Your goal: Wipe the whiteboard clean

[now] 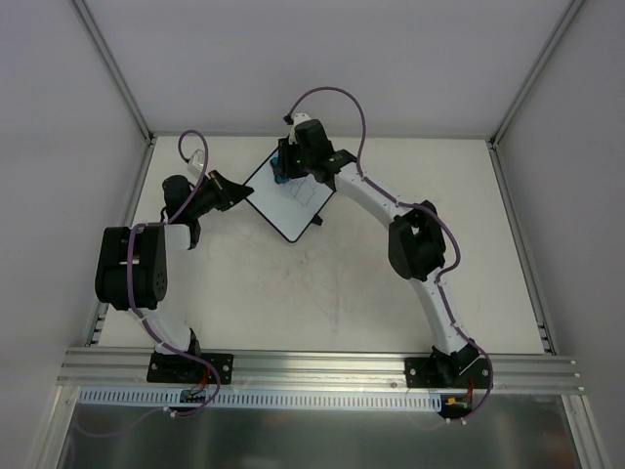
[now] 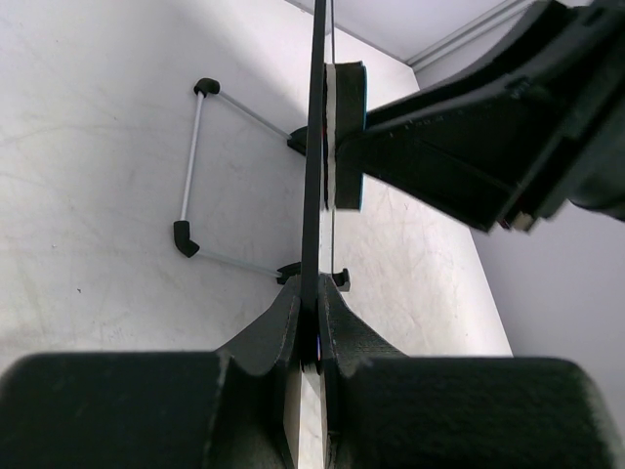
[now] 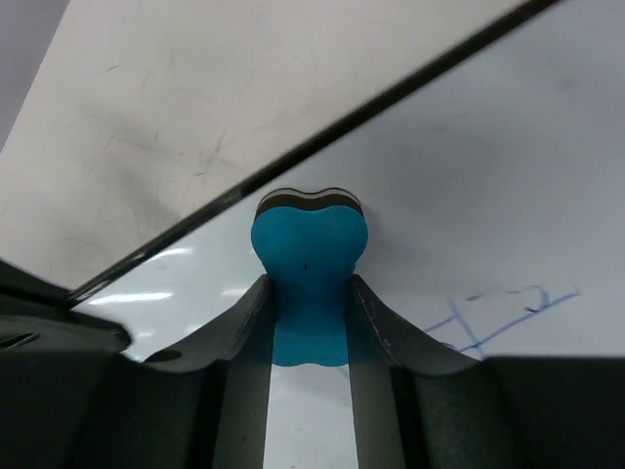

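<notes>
The left gripper (image 1: 234,191) is closest to the arm bases. Its 2 jaws are pinched tight on the left edge of the whiteboard (image 1: 290,207). In the left wrist view the whiteboard looks like a thin dark line going straight away from the jaws. A wire stand (image 2: 192,156) shows on its back side. The whiteboard does not lie flat on the table (image 1: 293,293) but is tipped up.

From above, the whiteboard sits like a diamond between the 2 arms, with 1 corner pointing back at the bases. It looks close to square, so its long side is hard to pick.

Thin blue marks (image 3: 498,313) sit near the middle of the white face.

Farther out, the right gripper (image 1: 289,161) has its jaws squeezed on a blue eraser (image 3: 308,259). The eraser's pad is pressed on the white face, close to the far left edge.

So the marks lie to the right of the eraser and a bit closer to the right arm. The next wipe probably has to pull back that way. The right arm does the wiping, and the left arm only holds.
</notes>
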Available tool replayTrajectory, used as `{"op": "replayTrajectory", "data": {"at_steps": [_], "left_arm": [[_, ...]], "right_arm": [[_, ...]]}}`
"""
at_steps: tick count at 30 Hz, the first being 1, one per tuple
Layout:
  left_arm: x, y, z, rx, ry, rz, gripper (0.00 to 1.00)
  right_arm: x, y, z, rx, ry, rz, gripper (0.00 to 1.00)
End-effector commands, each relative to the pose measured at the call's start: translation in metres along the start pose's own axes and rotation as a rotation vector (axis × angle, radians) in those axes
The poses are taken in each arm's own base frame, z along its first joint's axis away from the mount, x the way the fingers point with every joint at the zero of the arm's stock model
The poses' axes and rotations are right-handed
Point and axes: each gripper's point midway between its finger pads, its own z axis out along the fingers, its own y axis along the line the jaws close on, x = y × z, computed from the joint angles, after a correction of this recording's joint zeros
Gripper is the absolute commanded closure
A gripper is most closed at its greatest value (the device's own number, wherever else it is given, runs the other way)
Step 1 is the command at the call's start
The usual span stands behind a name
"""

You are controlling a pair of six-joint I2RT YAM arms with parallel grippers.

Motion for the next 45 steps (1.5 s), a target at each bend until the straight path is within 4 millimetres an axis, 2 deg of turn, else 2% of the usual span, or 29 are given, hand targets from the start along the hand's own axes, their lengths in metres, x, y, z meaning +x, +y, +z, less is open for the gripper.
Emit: {"op": "replayTrajectory", "data": {"at_steps": [1,6,12,17,21,25,29,31,33,34,36,45], "left_arm": [[0.013,-0.017,0.008,0.084,0.062,0.096,1.0],[0.012,-0.018,0.008,0.087,0.061,0.097,1.0],[0.012,-0.017,0.008,0.086,0.062,0.096,1.0],[0.012,-0.016,0.008,0.087,0.063,0.093,1.0],[0.013,-0.017,0.008,0.088,0.064,0.093,1.0],[0.013,-0.017,0.008,0.088,0.064,0.094,1.0],[0.013,-0.017,0.008,0.088,0.064,0.094,1.0],[0.013,-0.016,0.008,0.088,0.065,0.093,1.0],[0.012,-0.017,0.008,0.089,0.063,0.095,1.0],[0.013,-0.016,0.008,0.089,0.066,0.093,1.0],[0.013,-0.017,0.008,0.089,0.065,0.096,1.0],[0.012,-0.018,0.008,0.091,0.063,0.098,1.0]], "right_arm": [[0.042,-0.072,0.006,0.132,0.126,0.156,1.0],[0.047,-0.105,0.004,0.172,0.136,0.244,1.0],[0.065,-0.141,0.003,0.232,0.166,0.368,1.0],[0.072,-0.15,0.002,0.243,0.179,0.403,1.0],[0.074,-0.146,0.004,0.216,0.179,0.408,1.0],[0.07,-0.135,0.005,0.177,0.153,0.38,1.0],[0.068,-0.113,0.004,0.148,0.136,0.295,1.0],[0.058,-0.091,0.004,0.087,0.099,0.244,1.0],[0.065,-0.078,0.004,0.052,0.102,0.224,1.0],[0.057,-0.069,0.002,0.02,0.073,0.211,1.0],[0.063,-0.054,0.001,-0.004,0.08,0.179,1.0],[0.066,0.01,-0.006,-0.08,0.066,-0.072,1.0]]}}
